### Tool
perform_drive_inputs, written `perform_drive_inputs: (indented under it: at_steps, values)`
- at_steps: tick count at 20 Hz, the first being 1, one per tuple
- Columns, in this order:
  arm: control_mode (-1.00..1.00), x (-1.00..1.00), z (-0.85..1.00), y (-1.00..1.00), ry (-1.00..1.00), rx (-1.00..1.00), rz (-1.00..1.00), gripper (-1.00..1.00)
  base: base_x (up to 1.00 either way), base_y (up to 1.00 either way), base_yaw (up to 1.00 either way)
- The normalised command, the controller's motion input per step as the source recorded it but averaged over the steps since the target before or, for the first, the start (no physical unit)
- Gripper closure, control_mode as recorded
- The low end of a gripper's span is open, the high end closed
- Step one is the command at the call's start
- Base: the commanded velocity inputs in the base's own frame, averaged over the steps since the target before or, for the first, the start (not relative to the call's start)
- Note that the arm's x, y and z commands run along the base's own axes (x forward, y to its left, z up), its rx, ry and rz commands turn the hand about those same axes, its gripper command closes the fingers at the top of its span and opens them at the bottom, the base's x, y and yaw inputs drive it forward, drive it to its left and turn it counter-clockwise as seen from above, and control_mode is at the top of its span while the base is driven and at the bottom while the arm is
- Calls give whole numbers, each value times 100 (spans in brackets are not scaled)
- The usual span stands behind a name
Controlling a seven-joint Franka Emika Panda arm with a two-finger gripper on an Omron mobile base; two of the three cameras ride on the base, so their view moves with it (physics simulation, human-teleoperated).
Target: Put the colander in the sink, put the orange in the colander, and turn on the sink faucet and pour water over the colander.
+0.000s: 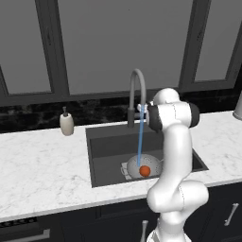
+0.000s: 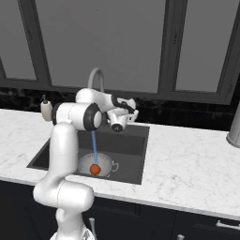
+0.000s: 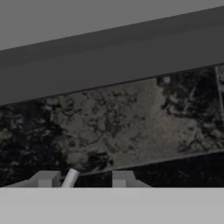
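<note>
Hand view: gripper (image 3: 83,179) jaws partly apart, slim pale faucet lever (image 3: 70,178) between fingertips; firm grip unclear.

The sink (image 1: 101,156) holds the colander (image 1: 137,166) at its front, leaving its sides bare. The gooseneck faucet (image 1: 135,92) and its water stream (image 1: 140,142) stand mid-basin; the soap dispenser (image 1: 66,124) stands on the tabletop (image 1: 42,170) left, otherwise bare
</note>
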Motion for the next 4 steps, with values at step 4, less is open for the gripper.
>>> perform_drive_inputs:
  at_steps: [4]
  values:
    - [-100,-6,0,-9,0,-1,-7,100,0,0,0]
